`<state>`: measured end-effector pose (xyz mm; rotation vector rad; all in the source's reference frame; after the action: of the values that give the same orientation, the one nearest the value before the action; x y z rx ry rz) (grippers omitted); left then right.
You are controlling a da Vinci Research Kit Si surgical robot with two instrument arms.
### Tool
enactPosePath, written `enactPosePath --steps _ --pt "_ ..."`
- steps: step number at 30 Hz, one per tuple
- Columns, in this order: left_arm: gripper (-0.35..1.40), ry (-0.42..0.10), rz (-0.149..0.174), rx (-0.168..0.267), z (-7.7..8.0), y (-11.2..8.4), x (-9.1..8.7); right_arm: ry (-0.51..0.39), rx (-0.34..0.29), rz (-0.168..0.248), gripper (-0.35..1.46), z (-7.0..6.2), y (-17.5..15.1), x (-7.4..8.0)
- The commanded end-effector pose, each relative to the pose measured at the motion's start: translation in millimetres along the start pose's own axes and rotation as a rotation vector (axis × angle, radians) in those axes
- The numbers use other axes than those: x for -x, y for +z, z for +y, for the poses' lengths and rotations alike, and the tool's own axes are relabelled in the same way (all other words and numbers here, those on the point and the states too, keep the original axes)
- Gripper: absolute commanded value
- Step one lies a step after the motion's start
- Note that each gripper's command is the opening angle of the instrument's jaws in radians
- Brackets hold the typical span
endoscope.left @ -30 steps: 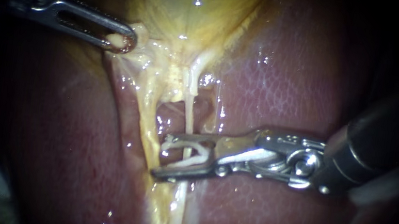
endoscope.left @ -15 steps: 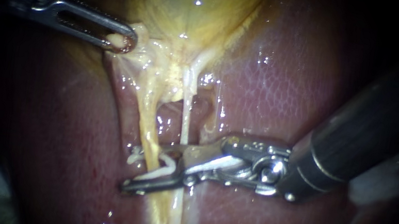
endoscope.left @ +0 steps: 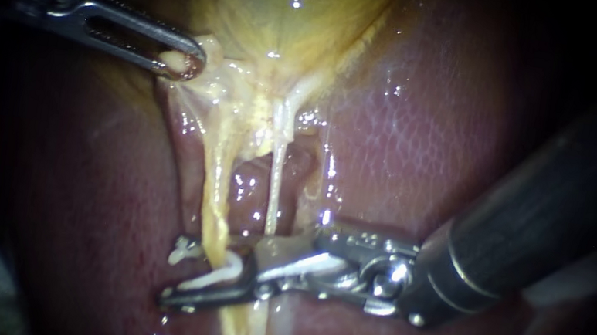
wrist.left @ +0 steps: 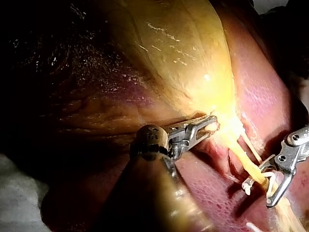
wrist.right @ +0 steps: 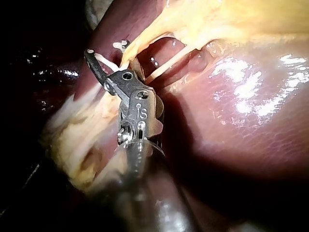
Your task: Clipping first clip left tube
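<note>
Left tube [endoscope.left: 215, 195] straddled by right instrument's [endoscope.left: 175, 270] loaded clip [endoscope.left: 209, 281].

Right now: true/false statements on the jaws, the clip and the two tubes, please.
1. The left instrument grips the gallbladder in its jaws: true.
2. The right instrument carries nothing: false, a white clip sits between its jaws.
3. The clip straddles the left tube: true.
4. The right tube already bears a clip: false, it is bare.
</note>
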<state>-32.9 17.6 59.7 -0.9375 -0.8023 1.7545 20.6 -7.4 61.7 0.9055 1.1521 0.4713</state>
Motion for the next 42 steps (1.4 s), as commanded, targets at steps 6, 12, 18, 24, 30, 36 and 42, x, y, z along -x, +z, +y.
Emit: enactPosePath --steps 6,12,18,24,30,36,42 --pt "-0.35 0.0 0.0 0.0 0.0 0.0 0.0 0.006 -0.024 0.005 0.47 -1.8 0.0 -1.5" --pt "-0.35 0.0 0.0 0.0 0.0 0.0 0.0 0.006 -0.047 0.0 0.39 -2.3 -0.3 -2.3" --pt "-0.35 0.0 0.0 0.0 0.0 0.0 0.0 -0.006 -0.069 -0.01 0.26 -2.2 -0.8 -2.5" --pt "-0.35 0.0 0.0 0.0 0.0 0.0 0.0 -0.005 -0.068 -0.006 0.12 -2.1 -1.1 -2.5" --pt "-0.35 0.0 0.0 0.0 0.0 0.0 0.0 -0.005 -0.063 -0.003 -0.06 -1.8 -1.5 -2.4" --pt "-0.35 0.0 0.0 0.0 0.0 0.0 0.0 0.018 -0.063 -0.004 -0.25 -1.7 -1.8 -2.3" --pt "-0.35 0.0 0.0 0.0 0.0 0.0 0.0 0.1 -0.063 -0.006 -0.35 -1.6 -2.1 -2.0"
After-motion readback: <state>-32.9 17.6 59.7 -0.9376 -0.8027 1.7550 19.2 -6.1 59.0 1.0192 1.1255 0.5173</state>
